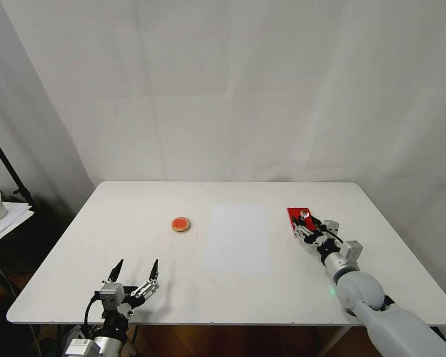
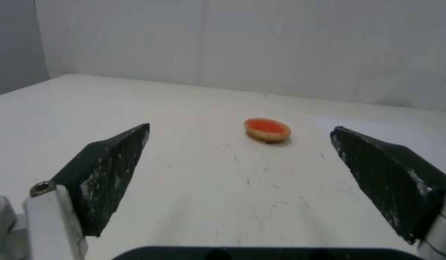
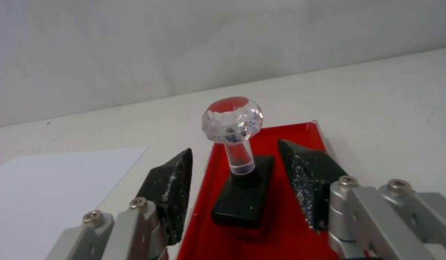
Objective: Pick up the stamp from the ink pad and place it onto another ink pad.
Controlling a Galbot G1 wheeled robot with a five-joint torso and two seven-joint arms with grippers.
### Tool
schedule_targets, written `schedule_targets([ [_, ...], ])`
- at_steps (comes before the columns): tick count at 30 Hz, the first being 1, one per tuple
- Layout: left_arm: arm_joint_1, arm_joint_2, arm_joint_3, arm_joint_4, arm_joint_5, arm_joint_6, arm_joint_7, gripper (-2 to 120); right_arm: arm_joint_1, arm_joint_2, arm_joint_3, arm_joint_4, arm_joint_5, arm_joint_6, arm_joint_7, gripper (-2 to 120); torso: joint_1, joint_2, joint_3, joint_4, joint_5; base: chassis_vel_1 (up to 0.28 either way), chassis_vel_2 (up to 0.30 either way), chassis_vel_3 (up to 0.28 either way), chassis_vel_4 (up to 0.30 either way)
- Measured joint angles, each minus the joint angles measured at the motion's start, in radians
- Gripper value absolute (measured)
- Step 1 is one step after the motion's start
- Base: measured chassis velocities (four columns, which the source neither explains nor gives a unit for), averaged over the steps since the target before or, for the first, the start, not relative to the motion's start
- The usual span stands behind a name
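Right gripper, fingers parted astride upright stamp on red ink pad; left gripper wide apart over counter.

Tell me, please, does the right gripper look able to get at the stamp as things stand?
Probably yes: the right gripper is open with its fingers either side of the stamp, which stands upright on the ink pad, nothing between.

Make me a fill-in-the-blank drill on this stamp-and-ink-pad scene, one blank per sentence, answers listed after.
1. The stamp stands upright on the ____ rectangular ink pad.
2. The right gripper has one finger on each side of the stamp, its jaws ____.
3. The round ink pad lies ahead of the ____ gripper.
4. A white ____ sheet lies between the two pads.

Answers: red; open; left; paper
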Motion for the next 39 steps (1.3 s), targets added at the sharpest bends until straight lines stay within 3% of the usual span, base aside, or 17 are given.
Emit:
schedule_targets([
  [10,0.000,0.000,0.000,0.000,0.000,0.000,0.000,100,0.006,-0.002,-0.007,-0.005,-0.002,0.000,0.005,11,0.000,0.000,0.000,-0.0001,0.0000,0.000,0.000,0.000,0.000],
  [12,0.000,0.000,0.000,0.000,0.000,0.000,0.000,100,0.007,-0.002,-0.008,-0.006,-0.002,0.000,0.005,9,0.000,0.000,0.000,-0.0001,-0.0001,0.000,0.000,0.000,0.000],
  [26,0.000,0.000,0.000,0.000,0.000,0.000,0.000,100,0.008,-0.014,-0.015,-0.001,-0.002,-0.003,0.007,9,0.000,0.000,0.000,0.0000,0.0003,0.000,0.000,0.000,0.000],
  [31,0.000,0.000,0.000,0.000,0.000,0.000,0.000,100,0.069,-0.059,-0.047,0.067,0.005,-0.004,-0.013,9,0.000,0.000,0.000,-0.0003,-0.0003,0.000,0.000,0.000,0.000],
  [36,0.000,0.000,0.000,0.000,0.000,0.000,0.000,100,0.184,-0.097,-0.176,0.103,0.042,0.000,-0.069,9,0.000,0.000,0.000,0.0001,-0.0004,0.000,0.000,0.000,0.000],
  [39,0.000,0.000,0.000,0.000,0.000,0.000,0.000,100,0.286,-0.095,-0.324,0.082,0.053,0.018,-0.124,9,0.000,0.000,0.000,0.0002,-0.0001,0.000,0.000,0.000,0.000],
])
